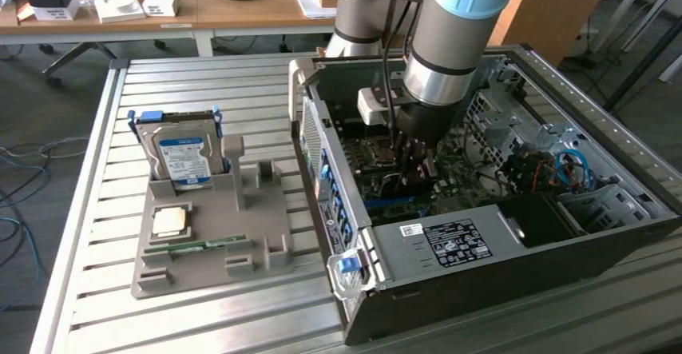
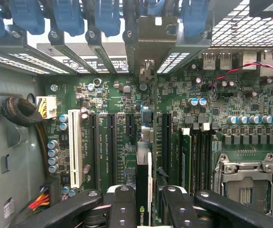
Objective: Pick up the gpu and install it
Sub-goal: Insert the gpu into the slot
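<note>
The hand (image 2: 146,192) is inside the open computer case (image 1: 480,234), lowered over the motherboard (image 2: 108,104). Its fingers (image 2: 123,202) are partly closed and clamp the gpu (image 2: 142,175) from both sides. The gpu stands edge-on between them, directly over the row of expansion slots (image 2: 113,147). Whether it is seated in a slot cannot be told. The hard drive (image 1: 184,158) stands upright in the grey holder (image 1: 213,250) on the slatted surface (image 1: 192,82), beside the case.
</note>
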### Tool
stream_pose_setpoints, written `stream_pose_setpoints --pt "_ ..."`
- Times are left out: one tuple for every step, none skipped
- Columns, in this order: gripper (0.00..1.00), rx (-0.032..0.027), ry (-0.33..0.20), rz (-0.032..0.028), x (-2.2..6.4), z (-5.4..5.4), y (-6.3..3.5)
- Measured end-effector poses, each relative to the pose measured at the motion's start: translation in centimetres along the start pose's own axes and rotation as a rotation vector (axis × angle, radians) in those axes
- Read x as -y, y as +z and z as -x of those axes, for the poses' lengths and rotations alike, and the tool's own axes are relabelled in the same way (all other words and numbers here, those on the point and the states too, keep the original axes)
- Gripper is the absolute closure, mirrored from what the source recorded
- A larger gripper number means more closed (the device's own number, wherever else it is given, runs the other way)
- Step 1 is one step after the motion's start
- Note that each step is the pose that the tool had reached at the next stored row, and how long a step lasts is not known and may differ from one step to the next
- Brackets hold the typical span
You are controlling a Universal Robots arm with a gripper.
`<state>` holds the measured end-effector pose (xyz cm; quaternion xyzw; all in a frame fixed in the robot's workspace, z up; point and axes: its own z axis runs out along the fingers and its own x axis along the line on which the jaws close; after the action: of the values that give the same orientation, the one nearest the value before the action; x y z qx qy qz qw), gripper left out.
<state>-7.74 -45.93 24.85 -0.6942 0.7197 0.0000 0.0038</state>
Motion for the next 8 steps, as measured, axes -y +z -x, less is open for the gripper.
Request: stream_pose_setpoints --pt "0.74 0.0 0.0 0.0001 0.0 0.0 0.0" --pt "0.74 0.0001 0.0 0.0 -0.01 0.0 0.0" --pt "0.74 0.0001 0.0 0.0 -0.01 0.0 0.0" --pt "0.74 0.0001 0.0 0.0 -0.02 0.0 0.0" --pt "0.74 0.0001 0.0 0.0 -0.05 0.0 0.0" --pt "0.74 0.0 0.0 0.0 -0.05 0.0 0.0" --pt "0.74 0.0 0.0 0.0 -0.04 0.0 0.0" --pt "0.74 0.0 0.0 0.0 -0.05 0.0 0.0"
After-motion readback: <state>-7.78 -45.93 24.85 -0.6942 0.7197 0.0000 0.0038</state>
